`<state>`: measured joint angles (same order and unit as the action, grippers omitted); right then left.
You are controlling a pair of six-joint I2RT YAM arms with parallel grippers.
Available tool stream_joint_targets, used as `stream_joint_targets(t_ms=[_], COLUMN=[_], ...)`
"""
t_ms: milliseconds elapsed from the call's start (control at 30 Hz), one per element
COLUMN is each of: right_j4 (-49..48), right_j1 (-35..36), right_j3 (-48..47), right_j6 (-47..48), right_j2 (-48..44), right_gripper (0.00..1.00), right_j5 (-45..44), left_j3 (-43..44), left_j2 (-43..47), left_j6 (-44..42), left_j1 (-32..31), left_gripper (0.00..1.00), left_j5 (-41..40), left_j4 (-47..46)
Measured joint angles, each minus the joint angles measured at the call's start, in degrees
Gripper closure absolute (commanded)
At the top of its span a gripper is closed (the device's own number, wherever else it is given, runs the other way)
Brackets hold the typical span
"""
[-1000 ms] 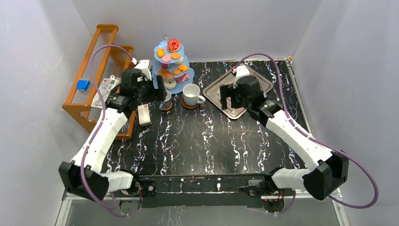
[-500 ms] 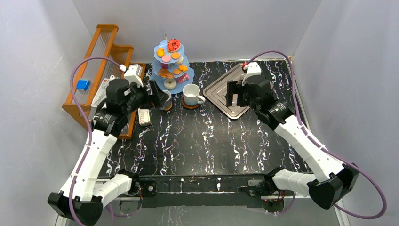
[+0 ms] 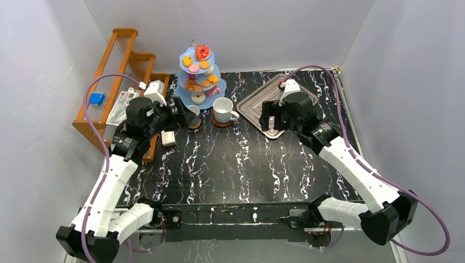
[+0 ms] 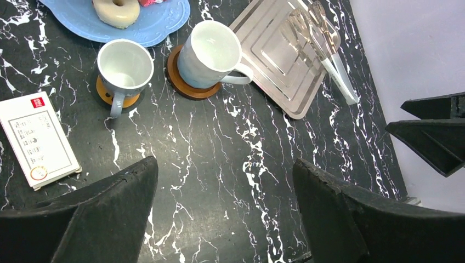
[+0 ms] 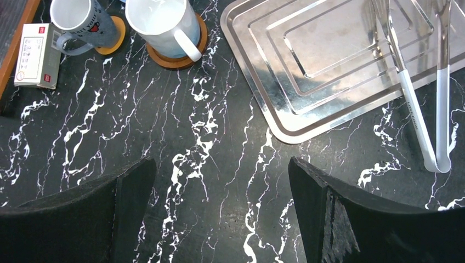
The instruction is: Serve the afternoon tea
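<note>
The small grey cup (image 4: 125, 68) sits just right of the nearer left gripper (image 4: 222, 175), handle toward it; that and the right gripper (image 5: 219, 164) both gape empty

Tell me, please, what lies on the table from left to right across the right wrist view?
White card box → grey cup on its orange coaster → white mug on its brown saucer → silver tray → white-handled tongs, lying across the tray's right part.

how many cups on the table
2: the grey cup on its orange coaster, and the white mug on its brown saucer right of it, both beside the blue stand.
</note>
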<state>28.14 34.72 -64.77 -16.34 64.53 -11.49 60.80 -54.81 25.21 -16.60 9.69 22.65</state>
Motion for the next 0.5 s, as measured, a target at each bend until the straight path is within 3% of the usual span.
stream_joint_targets(t_ms=[500], right_j4=[-1.42], right_j1=[0.0], right_j3=[-0.02], right_j6=[-0.04], right_j2=[-1.31], right_gripper=[0.0], right_j5=[1.86], left_j3=[-0.02], left_j2=[2.86], left_j6=[0.94], left_j1=[0.0], left_gripper=[0.1], left_j5=[-0.28], left_j4=[-3.19])
